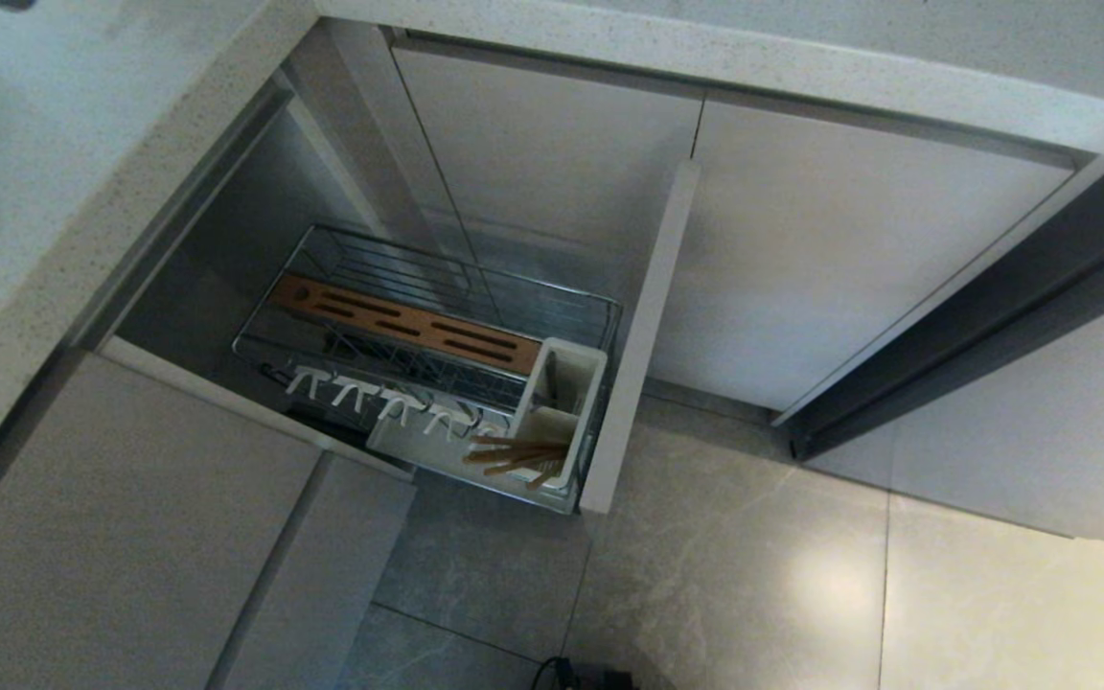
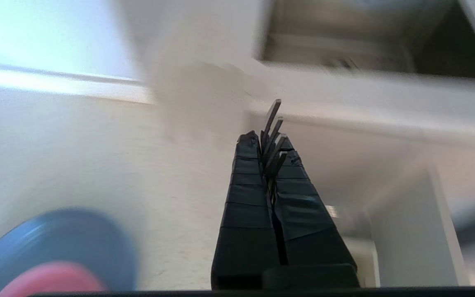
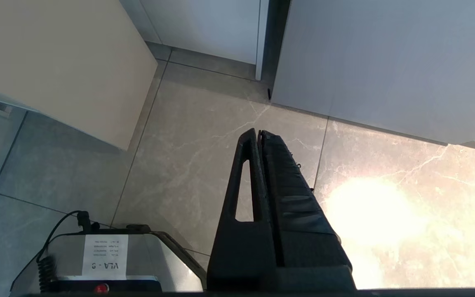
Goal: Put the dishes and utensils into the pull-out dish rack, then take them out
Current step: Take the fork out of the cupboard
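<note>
The pull-out dish rack (image 1: 437,335), chrome wire with a slotted wooden strip (image 1: 405,324) and white pegs (image 1: 360,395), stands drawn out. Its white caddy (image 1: 562,402), at the rack's four o'clock, holds wooden chopsticks (image 1: 514,455). Only the left wrist view shows the left gripper (image 2: 271,142) clamped on a fork (image 2: 273,123) over the countertop (image 2: 76,156), with the blue plate (image 2: 68,243) and pink bowl (image 2: 52,280) at seven o'clock. The right gripper (image 3: 259,134) hangs closed and empty above marbled floor tile (image 3: 188,136).

The pull-out dish rack (image 1: 437,345) is seen drawn out from beneath the countertop (image 1: 54,192), with its front panel (image 1: 643,326) at the right end. A slotted wooden strip (image 1: 408,326) is laid along the rack, a row of pegs (image 1: 370,398) before it. Chopsticks (image 1: 514,455) are held in the utensil caddy (image 1: 562,402) beside the panel.
</note>
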Controlling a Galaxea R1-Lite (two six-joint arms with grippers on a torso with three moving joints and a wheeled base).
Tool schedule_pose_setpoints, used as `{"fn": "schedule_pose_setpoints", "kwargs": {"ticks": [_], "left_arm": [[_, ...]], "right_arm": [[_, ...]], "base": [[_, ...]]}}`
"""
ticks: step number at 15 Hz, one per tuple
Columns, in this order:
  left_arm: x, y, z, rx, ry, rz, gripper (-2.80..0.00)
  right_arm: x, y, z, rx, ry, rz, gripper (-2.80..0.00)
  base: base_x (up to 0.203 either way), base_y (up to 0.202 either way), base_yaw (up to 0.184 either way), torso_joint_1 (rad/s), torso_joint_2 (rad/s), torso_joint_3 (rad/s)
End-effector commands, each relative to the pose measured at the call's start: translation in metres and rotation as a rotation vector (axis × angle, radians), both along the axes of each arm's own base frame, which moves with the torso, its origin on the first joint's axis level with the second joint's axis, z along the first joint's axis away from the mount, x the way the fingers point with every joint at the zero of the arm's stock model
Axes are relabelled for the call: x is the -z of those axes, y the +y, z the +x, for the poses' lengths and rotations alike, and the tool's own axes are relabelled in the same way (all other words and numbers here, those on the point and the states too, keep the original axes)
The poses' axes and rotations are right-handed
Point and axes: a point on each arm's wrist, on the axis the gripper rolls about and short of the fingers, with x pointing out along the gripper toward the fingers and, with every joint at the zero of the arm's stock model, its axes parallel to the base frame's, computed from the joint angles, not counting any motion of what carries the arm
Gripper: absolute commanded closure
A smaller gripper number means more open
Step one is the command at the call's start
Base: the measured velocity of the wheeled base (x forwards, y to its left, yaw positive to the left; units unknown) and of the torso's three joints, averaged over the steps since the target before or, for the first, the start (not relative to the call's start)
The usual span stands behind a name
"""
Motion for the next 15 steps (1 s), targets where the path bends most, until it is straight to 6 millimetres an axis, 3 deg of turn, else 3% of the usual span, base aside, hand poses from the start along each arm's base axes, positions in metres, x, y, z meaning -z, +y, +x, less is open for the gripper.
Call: {"fn": "schedule_pose_setpoints", "kwargs": {"ticks": [1, 8, 15], "left_arm": [[0.002, -0.002, -0.011, -0.096, -0.062, -0.087, 0.00], [0.026, 0.018, 0.013, -0.537, -0.217, -0.316, 0.00], [0.041, 0.032, 0.027, -0.694, -0.257, -0.441, 0.00]], "right_arm": [[0.000, 0.000, 0.000, 0.000, -0.001, 0.000, 0.00], [0.000, 0.000, 0.000, 0.000, -0.001, 0.000, 0.00], [0.000, 0.000, 0.000, 0.000, -0.001, 0.000, 0.00]], "base": [[0.000, 0.000, 0.000, 0.000, 0.00, 0.000], [0.000, 0.000, 0.000, 0.000, 0.00, 0.000], [0.000, 0.000, 0.000, 0.000, 0.00, 0.000]]}}
